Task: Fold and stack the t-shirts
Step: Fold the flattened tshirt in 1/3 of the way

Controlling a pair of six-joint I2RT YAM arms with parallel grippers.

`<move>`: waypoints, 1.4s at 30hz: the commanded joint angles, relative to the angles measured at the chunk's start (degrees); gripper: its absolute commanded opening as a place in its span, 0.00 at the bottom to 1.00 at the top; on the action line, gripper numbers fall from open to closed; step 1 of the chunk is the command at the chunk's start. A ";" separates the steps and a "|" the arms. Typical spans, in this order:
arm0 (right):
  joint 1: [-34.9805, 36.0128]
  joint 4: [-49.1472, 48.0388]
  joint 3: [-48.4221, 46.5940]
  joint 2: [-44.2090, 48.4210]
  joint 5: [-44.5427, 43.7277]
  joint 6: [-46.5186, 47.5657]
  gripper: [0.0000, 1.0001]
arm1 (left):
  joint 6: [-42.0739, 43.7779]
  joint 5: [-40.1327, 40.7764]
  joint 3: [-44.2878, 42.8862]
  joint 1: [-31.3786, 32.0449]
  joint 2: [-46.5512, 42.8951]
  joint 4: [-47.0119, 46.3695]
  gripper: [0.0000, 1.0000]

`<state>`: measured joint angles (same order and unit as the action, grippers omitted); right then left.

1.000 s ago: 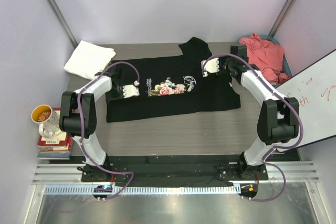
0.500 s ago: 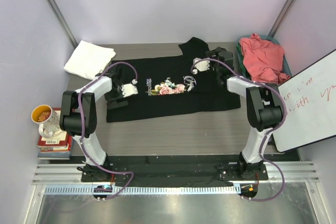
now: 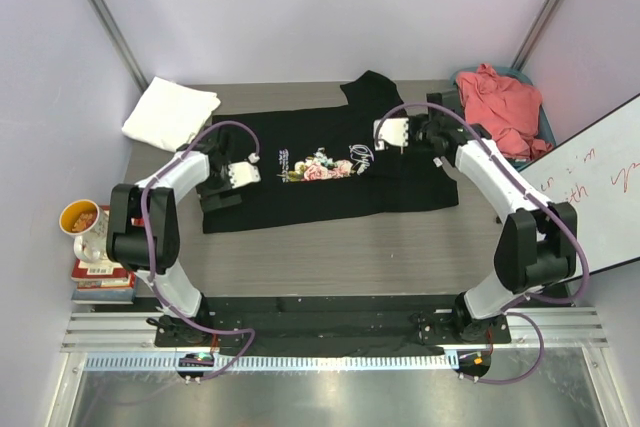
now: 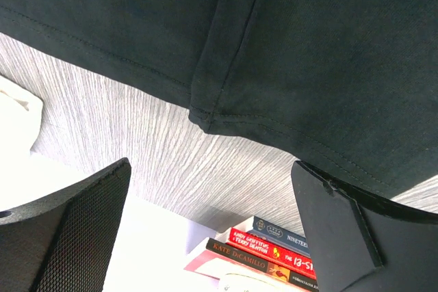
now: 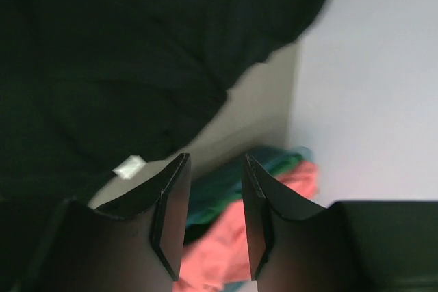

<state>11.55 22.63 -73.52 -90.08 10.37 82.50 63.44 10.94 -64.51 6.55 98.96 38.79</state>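
Right now your left pincer (image 4: 211, 169) stands spread wide, with nothing between its fingers. It hangs just over a stitched hem corner of the black t-shirt (image 3: 300, 202), at the garment's left end in the overhead view. Your right pincer (image 5: 213, 169) shows a narrow, empty gap between two smooth dark fingers. It pinches nothing and sits above the shirt's upper right part, near the collar label.

The black shirt lies spread flat across the middle of the grey wood-grain worktop (image 3: 330, 257), rose print and white script facing up. The white t-shirt (image 3: 170, 112) rests folded at the upper left corner of the worktop. The coral t-shirt (image 3: 500, 102) is heaped in a bin (image 3: 546, 125) at the upper right.

The risks, as I judge them:
- The black cloth is thin, limp and doubled at the hem. A shallow bite may catch only the top layer, and the fold will then come out skewed.
- If your two pincers lift unevenly, the flat shirt could drag and wrinkle.
- The right wrist picture is soft and blurred, so judge depth there with care. The bin and its loose coral cloth are close enough to snag.
- The cup (image 3: 85, 222) on the books (image 3: 100, 272) at the left edge sits near the left arm's elbow, and a wide swing could knock it.
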 commanded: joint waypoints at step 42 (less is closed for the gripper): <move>4.80 10.06 -2.42 -16.88 4.48 -5.16 0.30 | 0.11 0.58 1.41 -0.22 -3.42 0.33 1.00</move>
<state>16.03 32.60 -74.35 -107.02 14.48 77.41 63.46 11.16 -62.65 6.55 95.61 39.24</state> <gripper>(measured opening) 0.300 0.996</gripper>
